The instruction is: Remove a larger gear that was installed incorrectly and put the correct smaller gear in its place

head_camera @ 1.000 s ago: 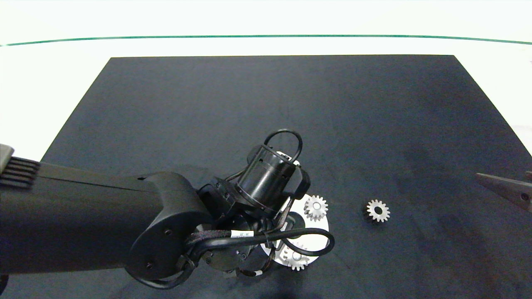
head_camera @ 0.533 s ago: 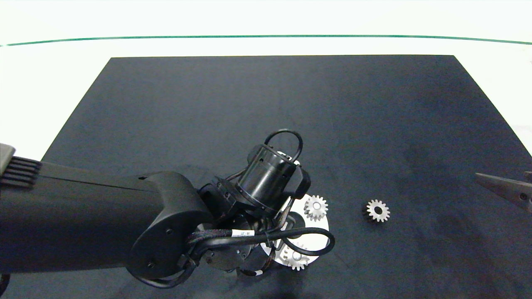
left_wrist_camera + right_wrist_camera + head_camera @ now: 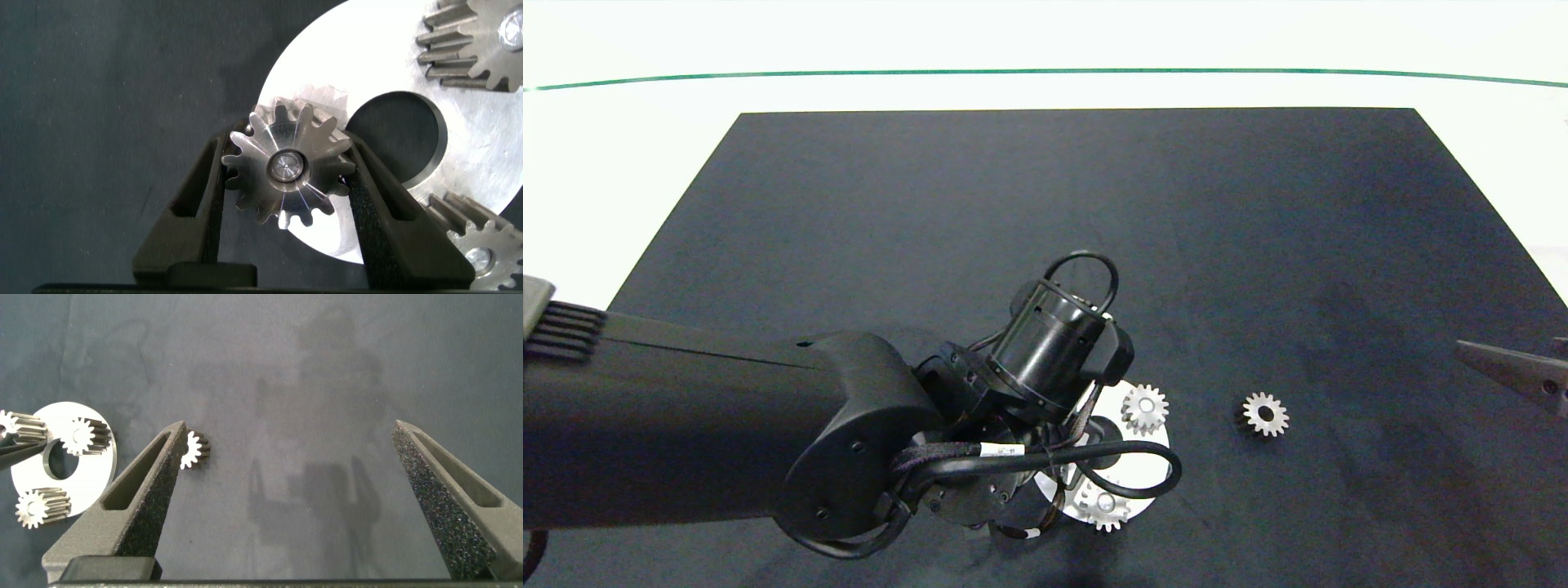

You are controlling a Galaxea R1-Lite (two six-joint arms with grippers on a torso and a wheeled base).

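Observation:
In the left wrist view my left gripper (image 3: 288, 155) is shut on the larger gear (image 3: 286, 175), its black pads pressing the teeth on both sides. The gear sits at the rim of the round silver plate (image 3: 482, 155), with a shiny pin showing in its centre hole. Two small gears (image 3: 1144, 408) (image 3: 1104, 508) stand on the same plate (image 3: 1139, 469). The smaller gear (image 3: 1264, 414) lies loose on the black mat to the plate's right and also shows as the gear (image 3: 194, 449) in the right wrist view. My right gripper (image 3: 290, 429) hovers open at the right edge, apart from it.
The black mat (image 3: 1094, 229) covers most of the white table. The left arm (image 3: 727, 441) hides the plate's left part and its gripper in the head view. The plate has a round hole (image 3: 396, 135) in its middle.
The left wrist has shifted very slightly over the plate. The gears, the plate and the right arm have not moved.

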